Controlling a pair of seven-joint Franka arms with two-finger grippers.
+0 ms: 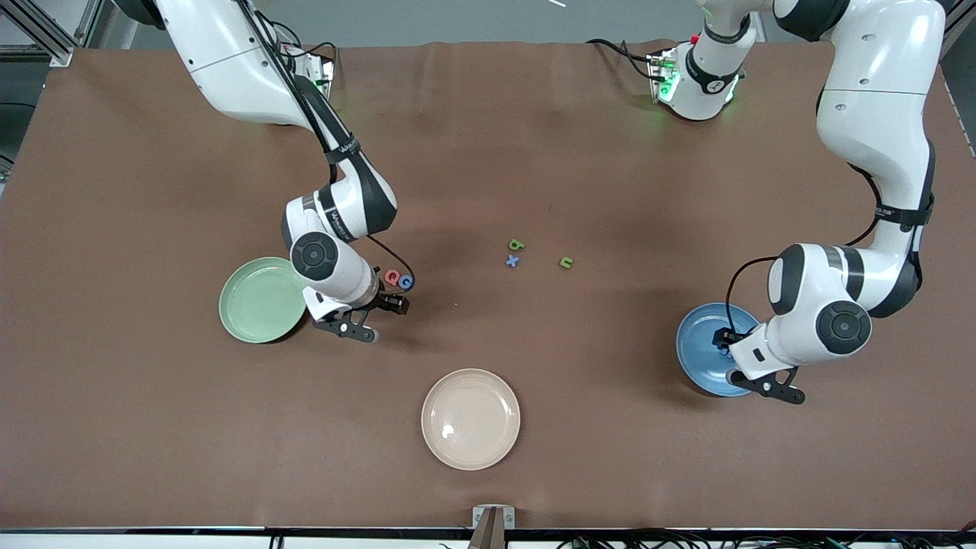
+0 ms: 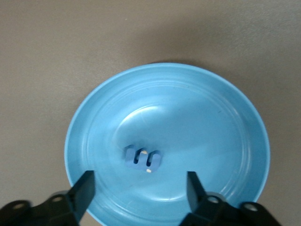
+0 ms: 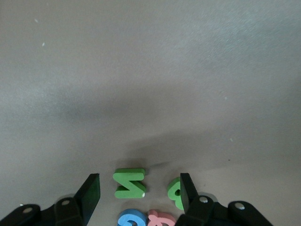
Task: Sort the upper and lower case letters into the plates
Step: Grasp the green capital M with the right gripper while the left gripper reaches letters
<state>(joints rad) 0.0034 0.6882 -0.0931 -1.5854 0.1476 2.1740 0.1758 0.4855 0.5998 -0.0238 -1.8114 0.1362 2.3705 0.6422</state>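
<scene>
In the left wrist view my left gripper (image 2: 140, 189) hangs open just over the blue plate (image 2: 197, 117), and the small blue m (image 2: 142, 158) lies loose in the plate. My right gripper (image 3: 138, 193) is low over the table beside the pale green plate (image 1: 236, 305). It is open, with the green N (image 3: 130, 182) untouched between its fingers. The green B (image 3: 175, 192) is half hidden by one finger, and the blue G (image 3: 131, 219) and red Q (image 3: 162, 219) lie close by. A blue x (image 1: 512, 261) and two green small letters (image 1: 517, 245) (image 1: 566, 262) lie mid-table.
A cream-beige plate (image 1: 470, 418) sits nearer the front camera, mid-table. The blue plate (image 1: 698, 343) is toward the left arm's end, under the left gripper (image 1: 720, 337). The right gripper (image 1: 390, 303) hides N and B in the front view.
</scene>
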